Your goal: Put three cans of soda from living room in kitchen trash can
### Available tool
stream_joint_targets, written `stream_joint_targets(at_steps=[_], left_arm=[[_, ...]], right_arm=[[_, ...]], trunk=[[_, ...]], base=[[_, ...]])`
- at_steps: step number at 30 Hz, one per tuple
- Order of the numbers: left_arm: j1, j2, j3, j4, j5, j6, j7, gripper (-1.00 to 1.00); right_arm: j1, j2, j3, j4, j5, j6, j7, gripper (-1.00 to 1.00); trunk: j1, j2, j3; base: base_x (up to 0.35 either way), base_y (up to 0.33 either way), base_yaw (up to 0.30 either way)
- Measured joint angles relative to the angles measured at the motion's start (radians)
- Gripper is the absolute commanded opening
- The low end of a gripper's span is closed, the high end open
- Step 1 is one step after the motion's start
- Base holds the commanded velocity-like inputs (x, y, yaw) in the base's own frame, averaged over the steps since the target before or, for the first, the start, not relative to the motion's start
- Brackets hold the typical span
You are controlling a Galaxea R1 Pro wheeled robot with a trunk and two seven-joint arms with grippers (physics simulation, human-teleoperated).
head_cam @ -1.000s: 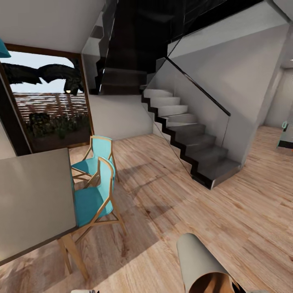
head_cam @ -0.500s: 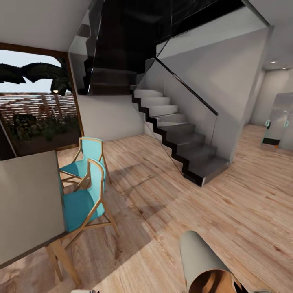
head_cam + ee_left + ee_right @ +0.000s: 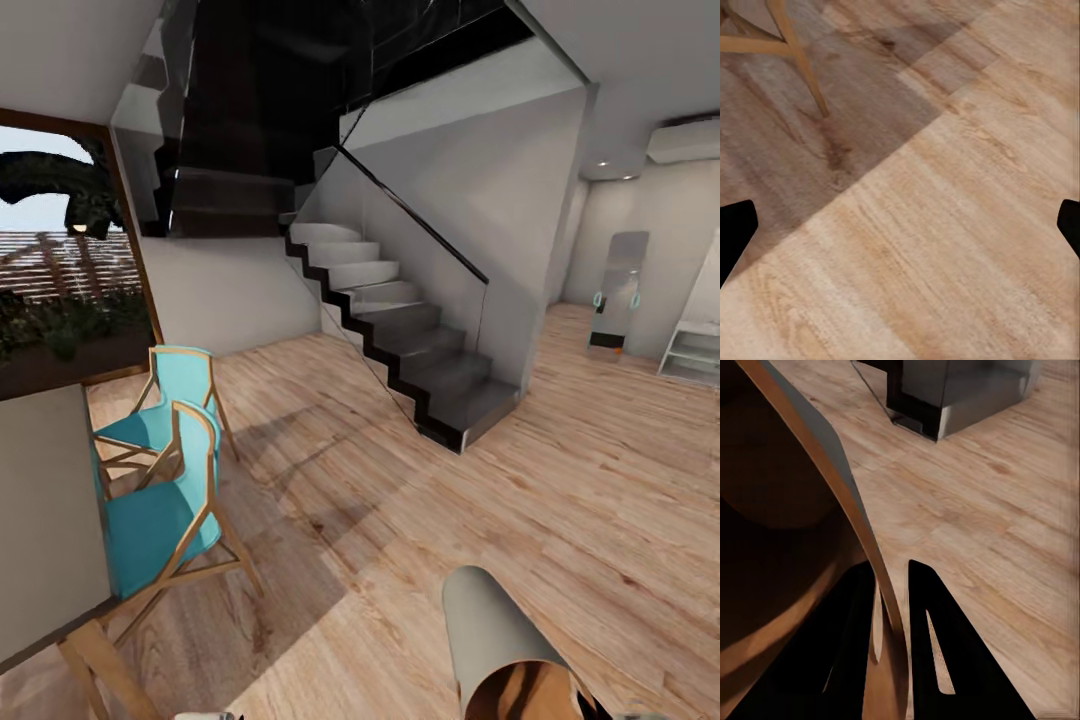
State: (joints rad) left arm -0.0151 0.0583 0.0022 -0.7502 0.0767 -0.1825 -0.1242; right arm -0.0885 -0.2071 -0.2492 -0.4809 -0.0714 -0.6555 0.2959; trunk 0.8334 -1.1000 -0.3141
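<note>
Left jaws stand wide apart on our left gripper [image 3: 900,225], empty above floor [image 3: 945,225]; right gripper [image 3: 891,619] pinches the bin [image 3: 505,650] by its rim. Chairs [image 3: 160,500] and stairs [image 3: 400,330] have slid leftward: we are turning, in transit. Bin is grey outside, coppery inside, tilted.

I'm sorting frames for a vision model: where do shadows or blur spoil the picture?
Head view: sharp, a slanted shadow falls across the floor beside the chairs; the far room is bright. Left wrist view: soft, with a shadow edge running diagonally over the planks. Right wrist view: the bin's inside is very dark, its wall pinched in the right claw.
</note>
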Motion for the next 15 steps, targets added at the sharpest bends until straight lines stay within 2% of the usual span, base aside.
stream_joint_targets(at_steps=[15], left_arm=[[0.000, 0.000, 0.000, 0.000, 0.000, 0.000, 0.000, 1.00]], right_arm=[[0.000, 0.000, 0.000, 0.000, -0.024, 0.001, 0.000, -1.00]], trunk=[[0.000, 0.000, 0.013]], base=[[0.000, 0.000, -0.236]])
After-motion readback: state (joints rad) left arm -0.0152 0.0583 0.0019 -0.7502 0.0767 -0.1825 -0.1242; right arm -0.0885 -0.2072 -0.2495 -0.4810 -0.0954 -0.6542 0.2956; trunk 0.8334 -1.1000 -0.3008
